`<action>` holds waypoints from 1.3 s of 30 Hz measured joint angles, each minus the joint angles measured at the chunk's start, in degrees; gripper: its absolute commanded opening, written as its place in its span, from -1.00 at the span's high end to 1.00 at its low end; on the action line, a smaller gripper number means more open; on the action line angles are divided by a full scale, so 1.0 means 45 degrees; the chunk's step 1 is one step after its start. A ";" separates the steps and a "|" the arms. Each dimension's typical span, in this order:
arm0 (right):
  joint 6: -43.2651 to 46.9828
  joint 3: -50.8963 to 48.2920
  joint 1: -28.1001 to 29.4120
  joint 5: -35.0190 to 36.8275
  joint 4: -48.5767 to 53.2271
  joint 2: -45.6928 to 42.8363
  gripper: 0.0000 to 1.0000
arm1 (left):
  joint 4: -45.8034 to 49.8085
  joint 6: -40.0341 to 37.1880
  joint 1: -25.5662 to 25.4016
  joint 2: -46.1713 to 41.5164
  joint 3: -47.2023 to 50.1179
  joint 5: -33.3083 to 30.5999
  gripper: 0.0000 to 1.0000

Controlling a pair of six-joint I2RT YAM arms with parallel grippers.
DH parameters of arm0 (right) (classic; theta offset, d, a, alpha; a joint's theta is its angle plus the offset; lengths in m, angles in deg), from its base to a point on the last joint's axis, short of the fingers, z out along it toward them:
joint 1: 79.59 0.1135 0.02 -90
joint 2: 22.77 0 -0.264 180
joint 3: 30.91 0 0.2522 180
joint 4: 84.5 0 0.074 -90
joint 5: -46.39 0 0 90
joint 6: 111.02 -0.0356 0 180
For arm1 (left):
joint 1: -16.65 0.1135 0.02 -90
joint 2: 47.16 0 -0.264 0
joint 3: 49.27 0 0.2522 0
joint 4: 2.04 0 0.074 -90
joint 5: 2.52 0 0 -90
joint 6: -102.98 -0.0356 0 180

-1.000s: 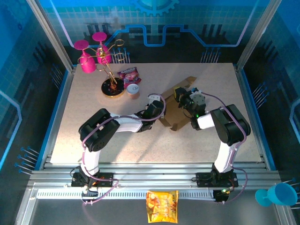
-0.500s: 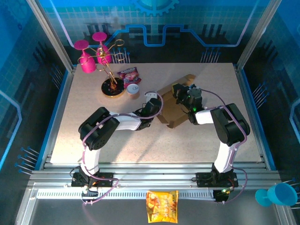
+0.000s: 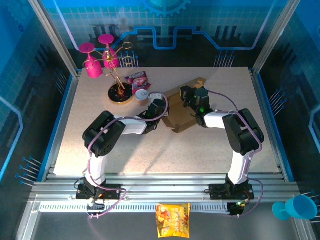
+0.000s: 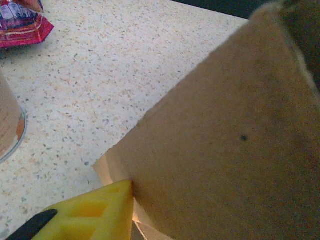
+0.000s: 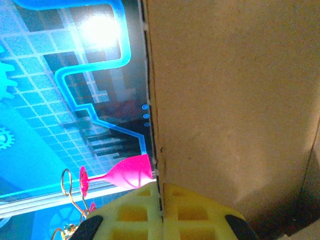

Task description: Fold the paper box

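The paper box (image 3: 178, 114), plain brown cardboard, sits partly folded at the table's middle back, one flap raised toward the far side. My left gripper (image 3: 161, 108) is at its left edge. In the left wrist view one yellow finger (image 4: 100, 212) presses against a cardboard panel (image 4: 225, 150), and the other finger is hidden behind it. My right gripper (image 3: 186, 96) is at the box's far top edge. In the right wrist view my right gripper (image 5: 161, 195) is shut with the thin edge of a box wall (image 5: 225, 100) pinched between its fingers.
A gold rack on a dark round base (image 3: 120, 93) with pink glasses (image 3: 95, 65) stands back left, beside a pink packet (image 3: 137, 79) and a small round tin (image 3: 142, 94) close to my left gripper. An orange snack packet (image 3: 173, 220) lies off the table's front.
Both grippers and the box have shifted left and toward the back of the table. My left gripper's jaws have narrowed onto the box's left panel.
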 measured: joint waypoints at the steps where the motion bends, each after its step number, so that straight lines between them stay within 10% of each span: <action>1: 0.0000 0.0117 0.0039 0.0131 0.0180 0.0005 1.00 | 0.0000 0.0000 0.0053 0.0053 -0.0073 0.0049 0.50; 26: -0.0185 0.1933 0.0291 0.1277 0.1248 0.1214 1.00 | 0.0743 0.0330 0.0597 0.1287 -0.1855 0.0092 0.48; 39: 0.0554 0.1938 0.0442 0.1851 -0.1773 0.2628 1.00 | 0.1078 0.0350 0.0889 0.1511 -0.2327 0.0325 0.55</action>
